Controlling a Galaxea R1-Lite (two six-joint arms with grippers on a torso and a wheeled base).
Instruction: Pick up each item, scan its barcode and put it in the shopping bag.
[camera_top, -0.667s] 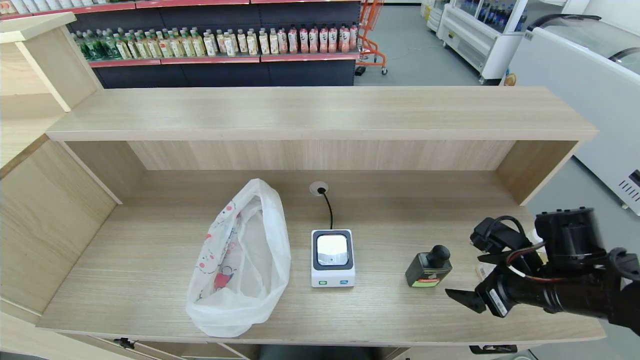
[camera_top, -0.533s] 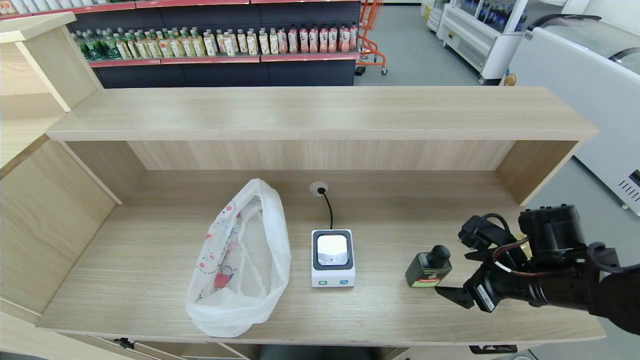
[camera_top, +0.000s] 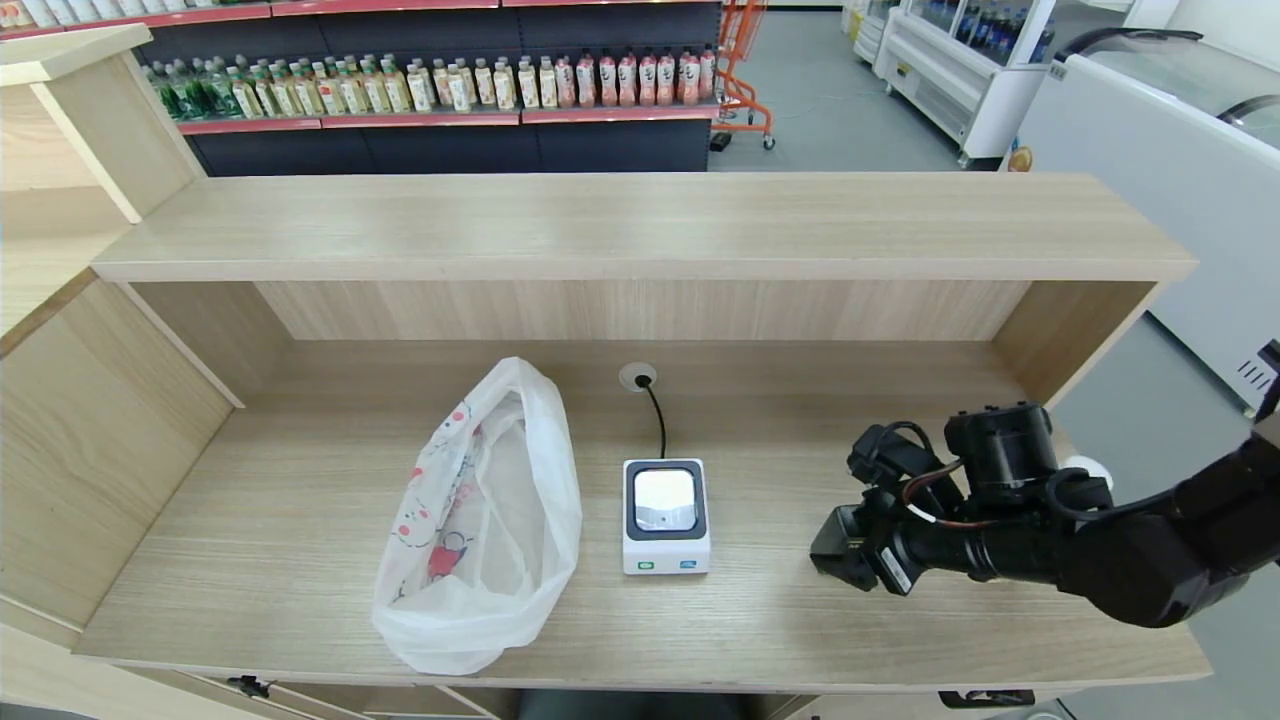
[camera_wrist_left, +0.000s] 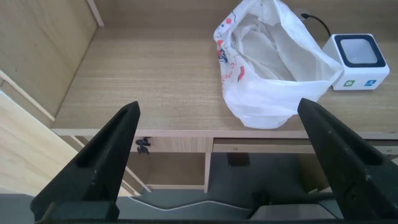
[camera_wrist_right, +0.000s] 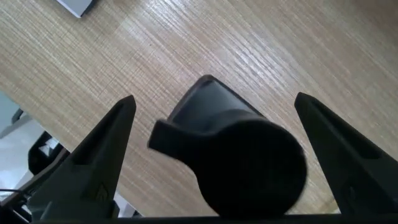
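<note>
Starting at the left, we see our left hand (camera_wrist_left: 217, 107) spread wide and empty, held off the near edge of the worktop (camera_top: 300, 480). The white shopping bag (camera_top: 480, 520) lies on the worktop with its mouth agape, close beside the scanner (camera_top: 665, 515), at 9 o'clock from it. A black cable (camera_top: 660, 425) runs from the scanner toward 12 o'clock into a hole in the worktop. At 3 o'clock from the scanner, the dark bottle (camera_wrist_right: 249, 162) with a black cap stands on the worktop, well apart from the bag. Our right hand (camera_wrist_right: 214, 102) hangs over it, released, one finger on each side, neither touching it.
</note>
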